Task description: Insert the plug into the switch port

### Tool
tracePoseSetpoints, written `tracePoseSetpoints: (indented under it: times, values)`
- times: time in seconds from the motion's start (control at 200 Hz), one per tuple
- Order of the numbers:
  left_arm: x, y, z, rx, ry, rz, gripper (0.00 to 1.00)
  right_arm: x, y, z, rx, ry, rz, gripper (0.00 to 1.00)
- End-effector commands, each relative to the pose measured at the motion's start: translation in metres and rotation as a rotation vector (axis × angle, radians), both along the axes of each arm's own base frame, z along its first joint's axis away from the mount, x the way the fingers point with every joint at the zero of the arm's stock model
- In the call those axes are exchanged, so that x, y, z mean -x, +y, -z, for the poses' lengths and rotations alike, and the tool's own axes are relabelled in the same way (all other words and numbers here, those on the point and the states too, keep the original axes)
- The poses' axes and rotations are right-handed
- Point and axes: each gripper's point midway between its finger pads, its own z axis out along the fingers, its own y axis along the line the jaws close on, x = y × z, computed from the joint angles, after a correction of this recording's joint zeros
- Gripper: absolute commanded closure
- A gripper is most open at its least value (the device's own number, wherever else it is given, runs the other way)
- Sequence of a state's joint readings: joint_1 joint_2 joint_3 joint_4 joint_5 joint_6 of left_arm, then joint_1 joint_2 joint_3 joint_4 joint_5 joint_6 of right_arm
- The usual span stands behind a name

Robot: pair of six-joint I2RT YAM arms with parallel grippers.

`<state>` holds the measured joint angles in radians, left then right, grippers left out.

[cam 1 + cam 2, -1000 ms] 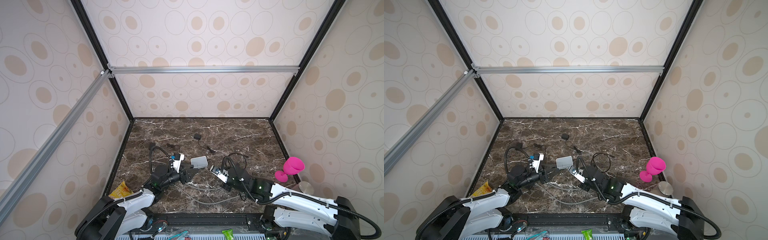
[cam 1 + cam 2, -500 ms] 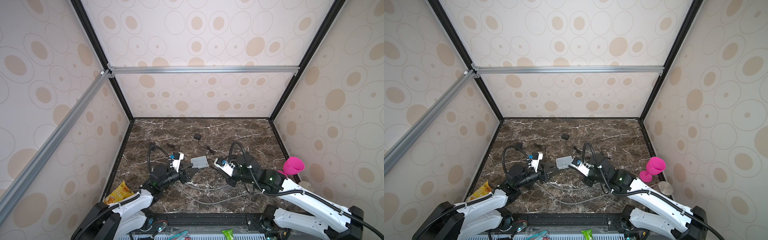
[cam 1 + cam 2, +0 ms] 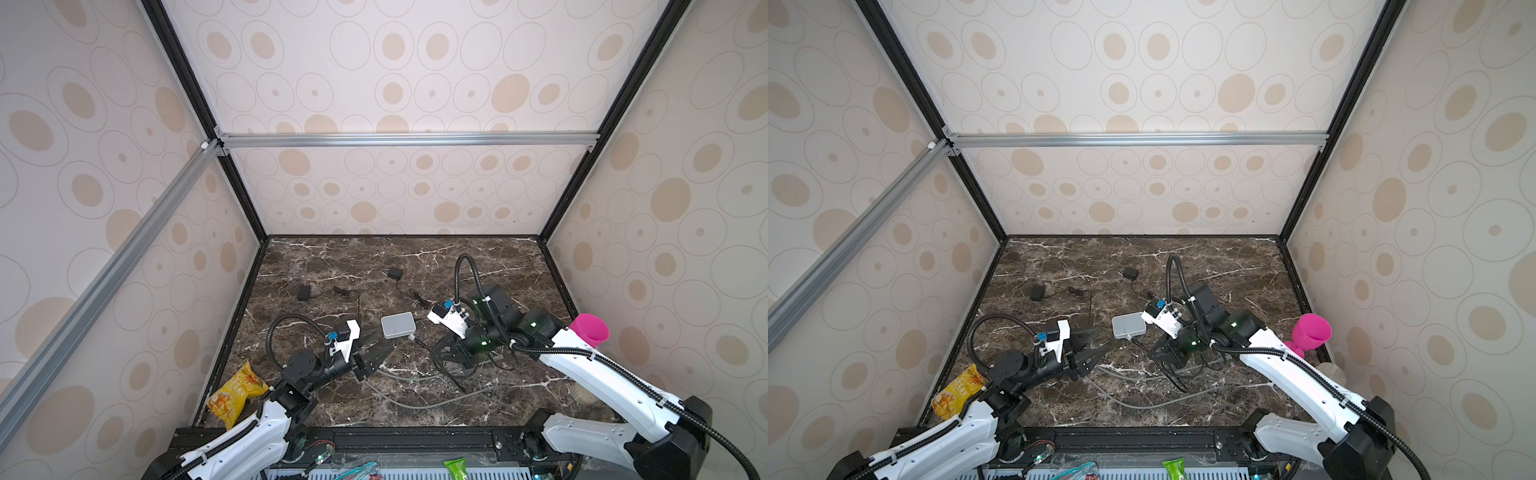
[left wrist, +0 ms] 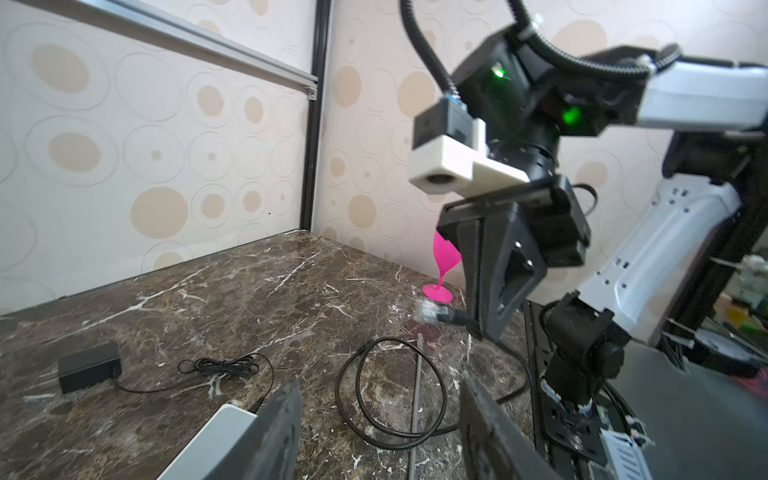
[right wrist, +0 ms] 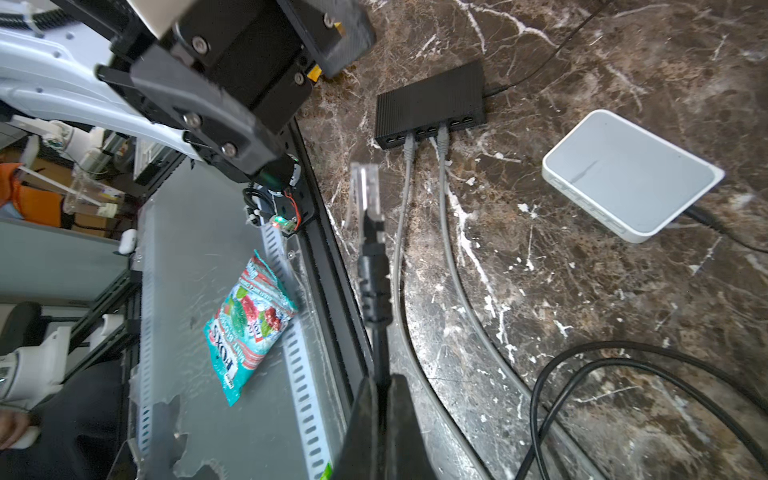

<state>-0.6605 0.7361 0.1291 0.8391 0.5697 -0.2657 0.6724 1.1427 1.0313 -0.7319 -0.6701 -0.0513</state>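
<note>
Bright, even light, soft shadows. Both top views are sharp, bending at edges. In right wrist view the plug [image 5: 365,187] is blurred.

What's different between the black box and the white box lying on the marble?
The black box is ribbed on top with sharp edges; the white box is smooth with rounded corners. Two grey cables are plugged into the black box's front ports; the white box shows only one dark lead at a corner. Both lie flat on the marble table.
</note>
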Motion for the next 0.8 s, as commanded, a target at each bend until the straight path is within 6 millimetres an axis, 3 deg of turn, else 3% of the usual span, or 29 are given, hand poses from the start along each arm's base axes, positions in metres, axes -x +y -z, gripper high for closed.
tracePoseSetpoints:
  times: [0.0,0.35,0.49,0.635,0.795]
  values:
    - [0.022,-0.012,-0.015,-0.013,-0.16,0.095,0.39,0.011,-0.001,-0.007,-0.013,0.051,-0.034,1.0]
    - [0.045,-0.037,-0.019,-0.026,-0.17,0.296,0.42,0.025,-0.008,-0.011,-0.026,-0.016,-0.089,1.0]
    - [0.042,-0.039,-0.018,-0.055,-0.22,0.274,0.42,0.031,-0.008,-0.006,0.009,0.005,-0.111,1.0]
    - [0.029,-0.043,-0.009,-0.21,-0.358,0.174,0.49,0.023,-0.017,0.006,0.128,-0.018,-0.065,1.0]
    - [0.019,-0.047,-0.009,-0.359,-0.495,0.109,0.4,0.019,-0.023,0.012,0.19,-0.025,-0.038,1.0]
